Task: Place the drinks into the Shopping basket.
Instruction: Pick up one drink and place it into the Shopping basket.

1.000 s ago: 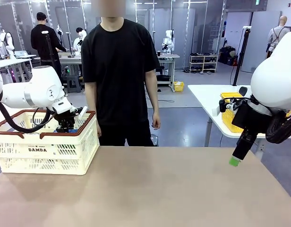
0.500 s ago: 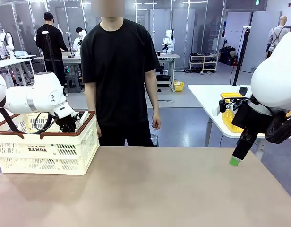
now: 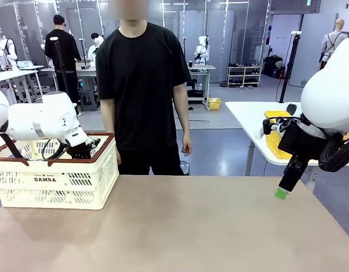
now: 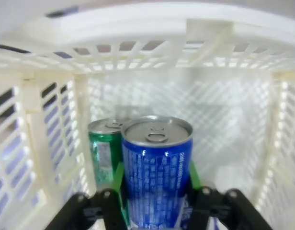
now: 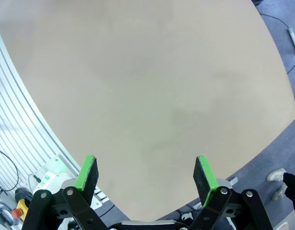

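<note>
A blue can [image 4: 157, 167] is pinched between the green pads of the left gripper [image 4: 156, 201], whose jaws are pressed against its two sides, and it is carried inside the Shopping basket [image 3: 55, 181] at the left end of the worktop [image 3: 180, 226]. In the left wrist view the can's long axis is seen running along the fingers, its pull-tab top facing up toward the wrist. A green can [image 4: 105, 151] is seen just beside the blue one, on its left in that view, so close that touching cannot be ruled out. Release is judged to turn on that neighbour: the blue can is best set down without knocking it. The right gripper [image 5: 146, 176] is held with jaws spread wide over bare worktop, well apart from the basket, so the left arm is plainly the nearer.
</note>
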`<state>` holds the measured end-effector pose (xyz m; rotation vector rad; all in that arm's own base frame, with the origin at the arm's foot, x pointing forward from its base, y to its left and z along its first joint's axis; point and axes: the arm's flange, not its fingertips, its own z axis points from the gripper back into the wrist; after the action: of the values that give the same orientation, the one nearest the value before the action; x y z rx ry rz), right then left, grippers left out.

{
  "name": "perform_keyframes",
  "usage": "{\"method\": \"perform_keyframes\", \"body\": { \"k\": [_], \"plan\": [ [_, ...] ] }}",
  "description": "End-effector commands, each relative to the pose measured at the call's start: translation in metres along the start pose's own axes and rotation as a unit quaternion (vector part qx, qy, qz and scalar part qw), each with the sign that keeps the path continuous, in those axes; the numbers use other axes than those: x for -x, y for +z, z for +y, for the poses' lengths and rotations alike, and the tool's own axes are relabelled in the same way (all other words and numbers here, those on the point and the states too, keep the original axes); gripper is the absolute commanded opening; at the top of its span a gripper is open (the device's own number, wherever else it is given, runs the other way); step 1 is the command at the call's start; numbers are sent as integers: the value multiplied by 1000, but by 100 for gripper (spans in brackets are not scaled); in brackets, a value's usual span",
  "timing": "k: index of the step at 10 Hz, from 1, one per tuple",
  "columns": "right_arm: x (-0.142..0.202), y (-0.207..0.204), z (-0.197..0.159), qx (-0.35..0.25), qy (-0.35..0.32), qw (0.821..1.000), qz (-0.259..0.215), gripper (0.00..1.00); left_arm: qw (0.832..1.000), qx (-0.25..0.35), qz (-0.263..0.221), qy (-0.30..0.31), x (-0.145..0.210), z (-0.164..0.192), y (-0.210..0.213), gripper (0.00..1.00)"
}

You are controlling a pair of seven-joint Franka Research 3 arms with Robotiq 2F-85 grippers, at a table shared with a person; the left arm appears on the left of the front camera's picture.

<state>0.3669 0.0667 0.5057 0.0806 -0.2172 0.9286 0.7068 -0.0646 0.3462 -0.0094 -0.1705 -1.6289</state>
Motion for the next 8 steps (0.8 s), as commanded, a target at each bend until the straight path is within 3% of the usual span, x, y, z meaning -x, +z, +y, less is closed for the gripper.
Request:
{"method": "perform_keyframes", "body": {
  "k": [1, 8],
  "plan": [
    [0, 1, 0, 2, 0, 1000, 4, 100, 1000, -16, -11, 5, 1, -9, -10, 57],
    [0, 1, 0, 2, 0, 1000, 4, 100, 1000, 1, 20, 17, 13, -19, -19, 57]
  ]
}}
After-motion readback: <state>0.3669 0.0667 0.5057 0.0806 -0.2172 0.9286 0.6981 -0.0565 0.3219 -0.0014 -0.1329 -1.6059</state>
